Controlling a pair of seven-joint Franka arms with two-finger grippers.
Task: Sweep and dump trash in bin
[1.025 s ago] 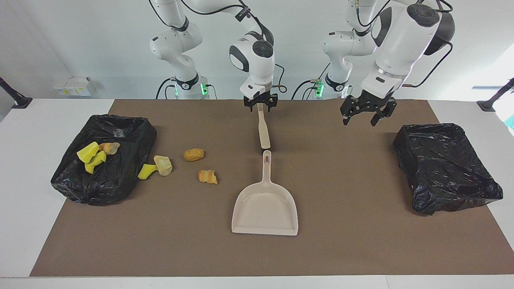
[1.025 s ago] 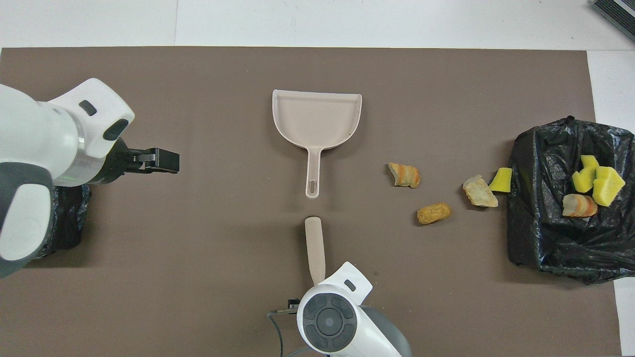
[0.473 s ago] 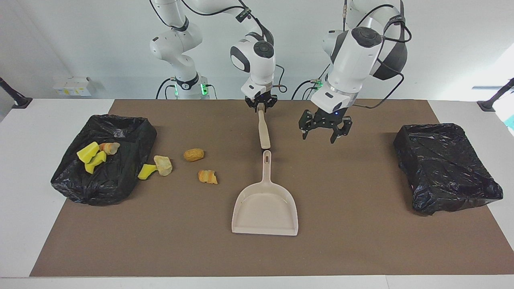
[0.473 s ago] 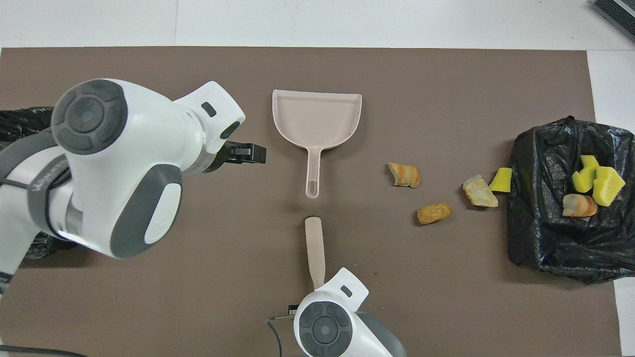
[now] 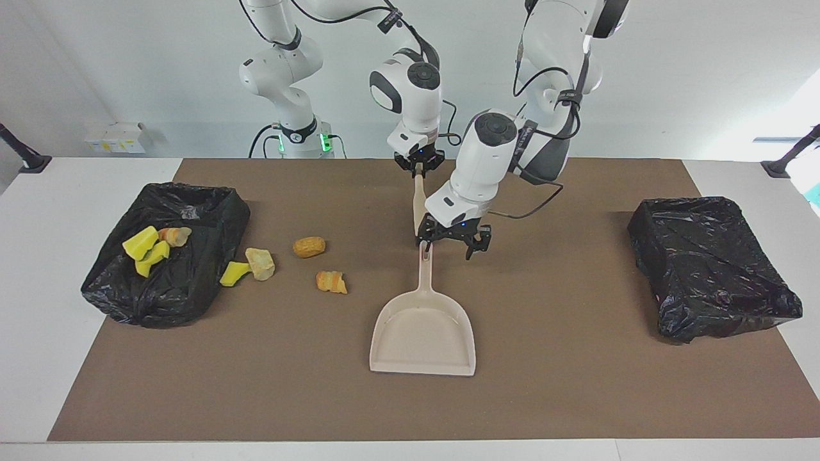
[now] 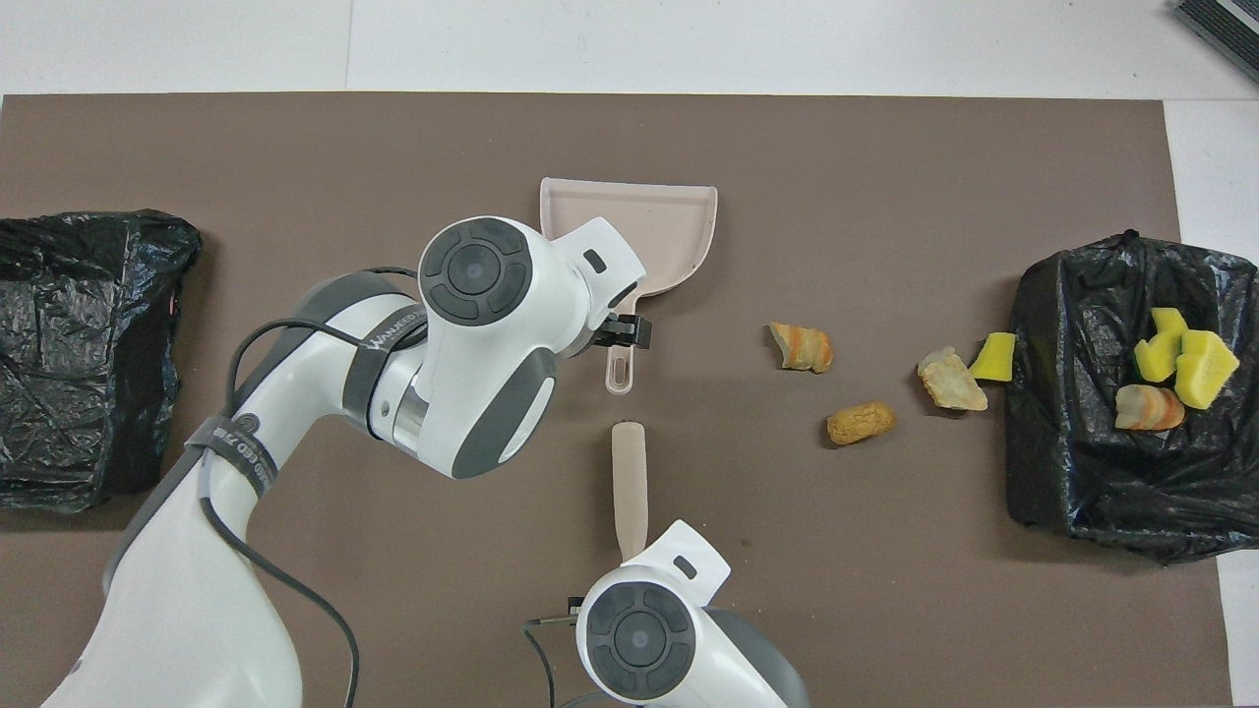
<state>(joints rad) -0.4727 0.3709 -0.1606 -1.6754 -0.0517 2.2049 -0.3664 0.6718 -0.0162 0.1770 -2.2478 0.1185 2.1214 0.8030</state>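
Observation:
A beige dustpan [image 5: 423, 330] [image 6: 679, 221] lies mid-mat, its handle [image 6: 620, 372] pointing toward the robots. My left gripper [image 5: 450, 246] [image 6: 624, 332] hangs open just over the handle's end, nothing between its fingers. The beige brush [image 5: 419, 205] [image 6: 629, 487] lies in line with the dustpan, nearer to the robots. My right gripper [image 5: 419, 165] is shut on its end; the overhead view hides that gripper under its own wrist. Several scraps of trash lie on the mat, such as an orange lump [image 5: 309, 246] [image 6: 861, 422] and a yellow chunk [image 5: 234, 273] [image 6: 994, 357].
A black-bagged bin [image 5: 186, 282] [image 6: 1102, 482] at the right arm's end has three scraps on top of it, among them a yellow chunk [image 5: 141, 242]. Another black-bagged bin [image 5: 711, 266] [image 6: 89, 334] sits at the left arm's end. A brown mat [image 5: 576, 384] covers the table.
My left arm swung from the bin at its own end to the middle and came down over the dustpan handle. My right gripper closed on the brush's end.

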